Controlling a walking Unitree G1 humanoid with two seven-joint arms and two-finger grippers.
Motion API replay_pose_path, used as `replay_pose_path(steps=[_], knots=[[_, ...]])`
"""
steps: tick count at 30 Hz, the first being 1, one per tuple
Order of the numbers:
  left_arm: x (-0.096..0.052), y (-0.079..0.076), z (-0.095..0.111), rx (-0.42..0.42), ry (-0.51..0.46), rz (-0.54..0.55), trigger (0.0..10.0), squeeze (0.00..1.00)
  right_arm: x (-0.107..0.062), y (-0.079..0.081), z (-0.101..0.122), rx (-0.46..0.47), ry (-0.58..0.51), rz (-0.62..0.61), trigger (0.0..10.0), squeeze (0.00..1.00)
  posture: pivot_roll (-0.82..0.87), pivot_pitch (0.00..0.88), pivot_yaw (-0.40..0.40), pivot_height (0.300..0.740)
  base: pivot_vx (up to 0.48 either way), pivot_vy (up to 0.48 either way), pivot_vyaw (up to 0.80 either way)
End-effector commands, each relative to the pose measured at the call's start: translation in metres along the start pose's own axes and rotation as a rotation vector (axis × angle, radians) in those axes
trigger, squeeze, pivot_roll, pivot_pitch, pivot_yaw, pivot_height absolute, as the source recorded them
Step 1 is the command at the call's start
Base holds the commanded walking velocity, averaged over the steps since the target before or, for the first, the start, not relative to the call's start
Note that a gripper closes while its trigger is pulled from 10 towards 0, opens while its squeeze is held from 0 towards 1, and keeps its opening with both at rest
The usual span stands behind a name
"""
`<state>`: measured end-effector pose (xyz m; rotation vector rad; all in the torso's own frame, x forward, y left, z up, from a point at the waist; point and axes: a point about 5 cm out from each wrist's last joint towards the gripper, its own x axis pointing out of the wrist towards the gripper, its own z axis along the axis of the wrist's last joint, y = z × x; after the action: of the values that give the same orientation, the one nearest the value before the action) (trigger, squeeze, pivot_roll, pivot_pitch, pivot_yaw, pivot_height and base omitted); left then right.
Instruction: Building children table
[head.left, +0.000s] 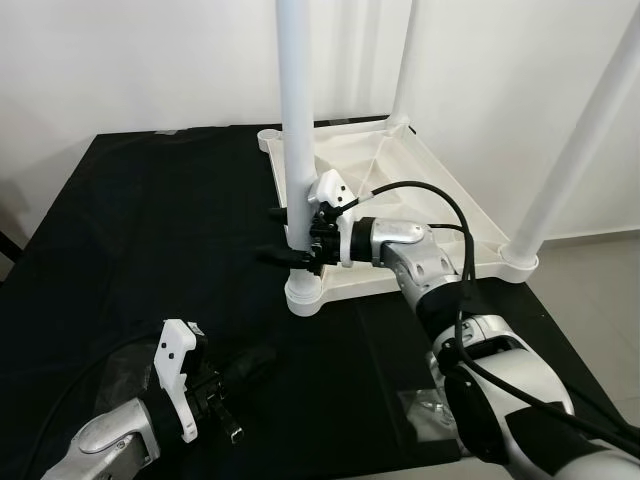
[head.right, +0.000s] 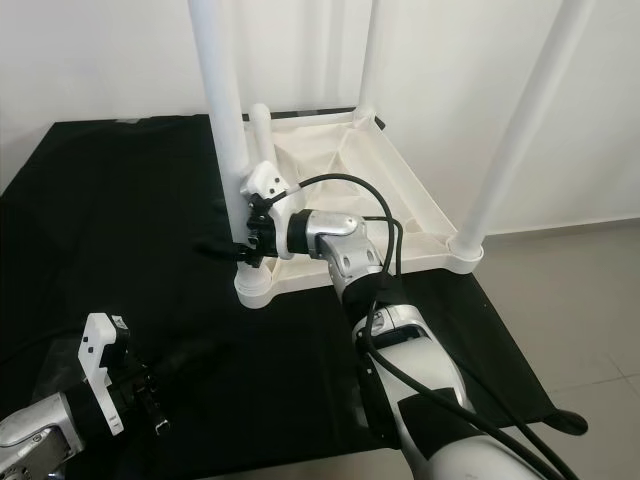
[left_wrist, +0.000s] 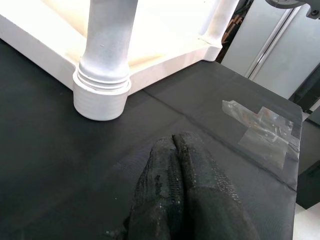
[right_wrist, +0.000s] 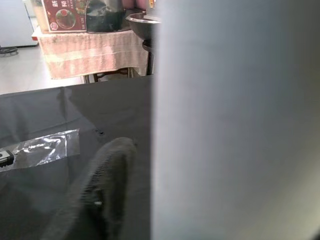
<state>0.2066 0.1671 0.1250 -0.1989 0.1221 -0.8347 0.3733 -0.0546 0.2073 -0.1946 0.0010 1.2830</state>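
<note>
Left hand (head.left: 240, 375) hovers low over the black surface (head.left: 140, 230), fingers pressed together, holding nothing. Right hand (head.left: 292, 238) is open around the near leg (head.left: 297, 130) of the upturned white table (head.left: 400, 200), which lies at the surface's far right edge beside a white wall (head.left: 130, 60).

A clear plastic bag (left_wrist: 262, 131) lies on the black cloth (head.left: 140, 230).

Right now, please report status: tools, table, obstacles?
Right tool open around near table leg. Left tool shut, empty, low over black cloth. Plastic bag lies nearby.
</note>
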Motion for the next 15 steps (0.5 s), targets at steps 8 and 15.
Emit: replay_pose_path(steps=[8,15], knots=[[0.0,-0.001,-0.001,0.002,0.002,0.002,10.0,0.0,-0.012,0.001,-0.014,0.05,-0.038,0.022,0.0,0.0,0.01,0.056,0.002,0.74,0.0,0.0,0.0],[-0.004,-0.004,0.002,0.001,-0.001,-0.001,10.0,0.0,-0.011,0.037,-0.066,0.211,0.07,-0.616,0.0,0.0,0.0,0.094,-0.01,0.74,0.0,0.0,0.0]])
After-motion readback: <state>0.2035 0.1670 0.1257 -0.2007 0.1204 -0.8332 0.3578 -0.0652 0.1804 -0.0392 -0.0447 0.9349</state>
